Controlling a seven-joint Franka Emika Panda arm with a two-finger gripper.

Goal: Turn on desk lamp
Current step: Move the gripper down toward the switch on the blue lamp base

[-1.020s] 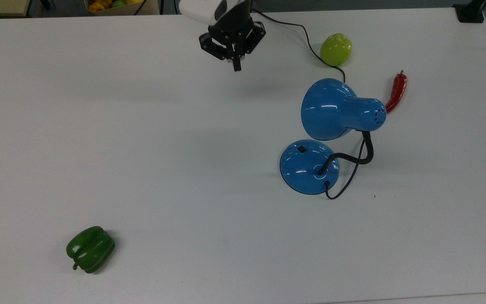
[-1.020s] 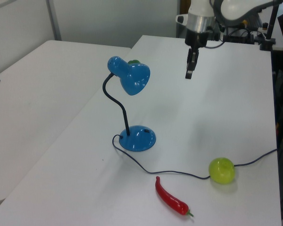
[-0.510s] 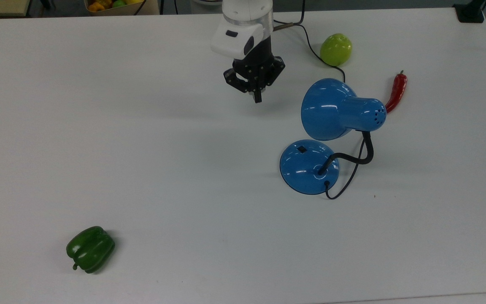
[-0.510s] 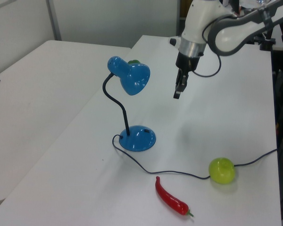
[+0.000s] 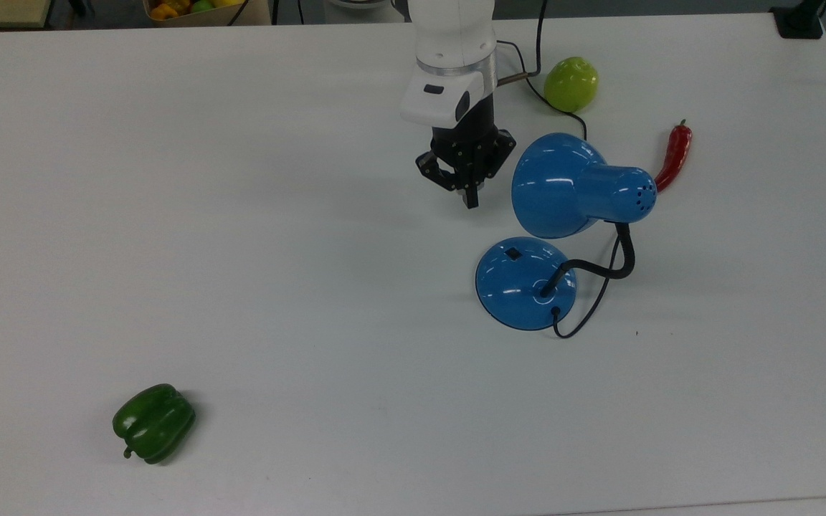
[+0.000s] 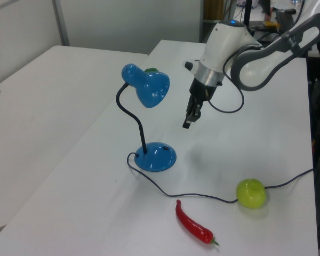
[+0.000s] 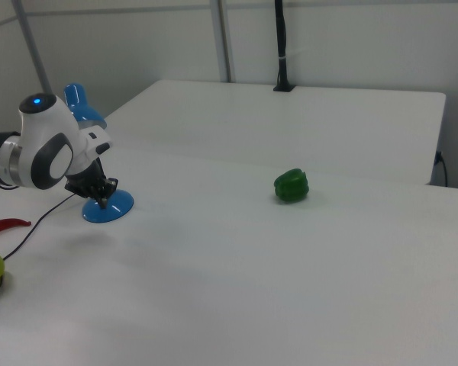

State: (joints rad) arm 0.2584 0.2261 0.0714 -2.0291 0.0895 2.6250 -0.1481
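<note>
Moved since a second ago — gripper [image 5: 471, 201], fingers pressed together on nothing, down from the table's [image 5: 241, 251] far edge to just left of the desk lamp's [image 5: 571, 188] shade in the top view, above and apart from the blue base. Left to right there: green bell pepper [image 5: 153, 422], lamp right of centre, green apple [image 5: 571, 84], red chili [image 5: 674, 156]. No legible writing.

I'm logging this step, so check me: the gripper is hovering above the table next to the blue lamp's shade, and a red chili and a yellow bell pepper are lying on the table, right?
One thing is off: the bell pepper is green, not yellow, as the top view shows. The rest holds: the gripper hovers above the table beside the desk lamp shade, and the red chili lies on the table.
</note>
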